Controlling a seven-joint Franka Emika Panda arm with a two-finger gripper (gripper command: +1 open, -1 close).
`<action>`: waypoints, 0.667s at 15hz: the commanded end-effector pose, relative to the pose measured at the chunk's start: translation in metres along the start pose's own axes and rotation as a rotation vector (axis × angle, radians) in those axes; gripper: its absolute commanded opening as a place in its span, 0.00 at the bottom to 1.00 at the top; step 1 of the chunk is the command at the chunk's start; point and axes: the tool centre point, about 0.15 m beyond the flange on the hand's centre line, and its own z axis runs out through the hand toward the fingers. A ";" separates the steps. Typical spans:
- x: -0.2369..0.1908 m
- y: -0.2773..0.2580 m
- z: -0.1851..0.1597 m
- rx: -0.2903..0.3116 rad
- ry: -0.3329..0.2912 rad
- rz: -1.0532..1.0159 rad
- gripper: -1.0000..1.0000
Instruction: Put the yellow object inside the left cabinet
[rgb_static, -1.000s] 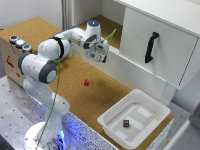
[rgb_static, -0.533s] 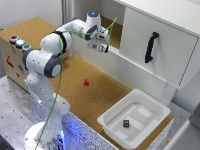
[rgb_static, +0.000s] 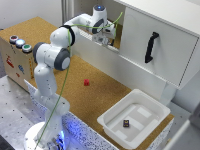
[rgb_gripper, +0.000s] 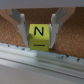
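Observation:
In the wrist view the yellow object (rgb_gripper: 40, 36), a small cube marked with a black "N", sits between my two fingers, and my gripper (rgb_gripper: 39, 43) is shut on it. It hangs just above a white ledge (rgb_gripper: 42, 59), with cork-brown floor behind it. In the exterior view my gripper (rgb_static: 105, 36) is at the mouth of the left cabinet (rgb_static: 119, 31), the doorless white compartment, just over its front edge. The cube is too small to make out there.
The right compartment has a white door with a black handle (rgb_static: 151, 47). A small red cube (rgb_static: 86, 82) lies on the cork table. A white tray (rgb_static: 148, 131) at the front holds a small dark block (rgb_static: 126, 123). A box with coloured buttons (rgb_static: 18, 44) stands at the exterior view's left.
My arm has swung up and toward the exterior view's right, carrying the gripper a little higher at the left cabinet's opening.

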 end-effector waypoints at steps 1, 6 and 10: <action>0.031 0.009 0.009 -0.040 -0.112 0.045 0.00; 0.038 0.004 0.012 -0.062 -0.090 0.062 1.00; 0.024 -0.013 -0.011 -0.089 -0.030 0.070 1.00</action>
